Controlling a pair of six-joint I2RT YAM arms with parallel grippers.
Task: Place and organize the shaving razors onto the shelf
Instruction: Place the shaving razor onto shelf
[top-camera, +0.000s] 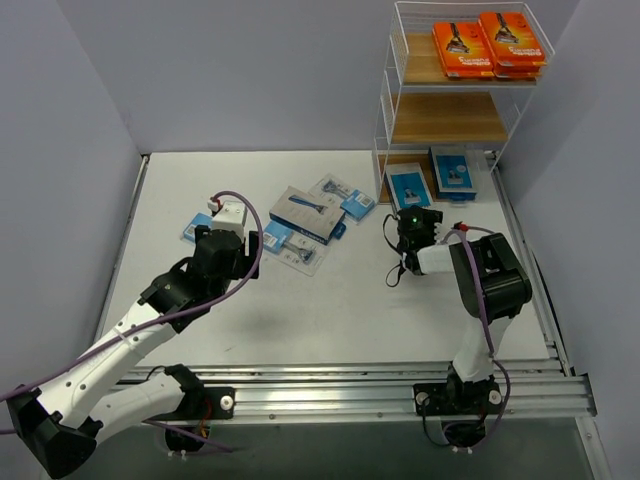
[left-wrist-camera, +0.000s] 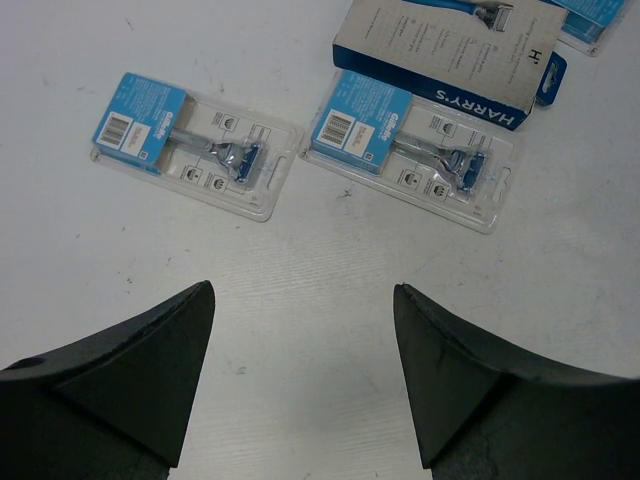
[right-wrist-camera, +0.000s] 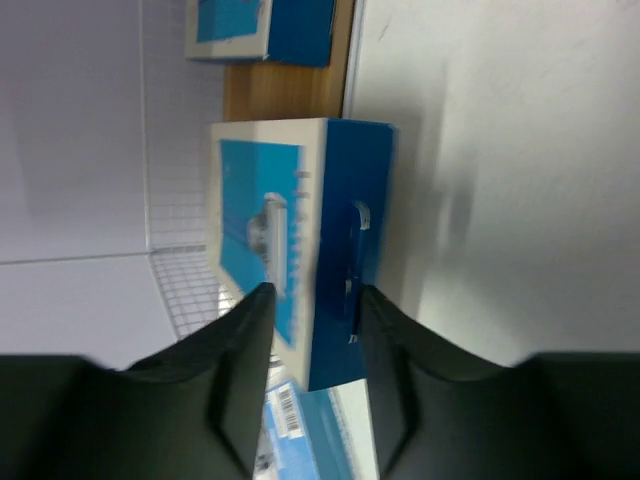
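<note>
Left fingers (left-wrist-camera: 130, 390) wide, HARRY'S box (left-wrist-camera: 440, 50) beyond; right fingers (right-wrist-camera: 240, 370) release blue pack (right-wrist-camera: 300, 240).

The table (top-camera: 330, 310) is white and flat, with pale grey walls (top-camera: 250, 70) standing on its left, far and right sides. Along its near edge runs a silver metal rail (top-camera: 350, 385) with grooves. In the left wrist view the table surface carries small dark specks, maybe dirt or scratches.
</note>
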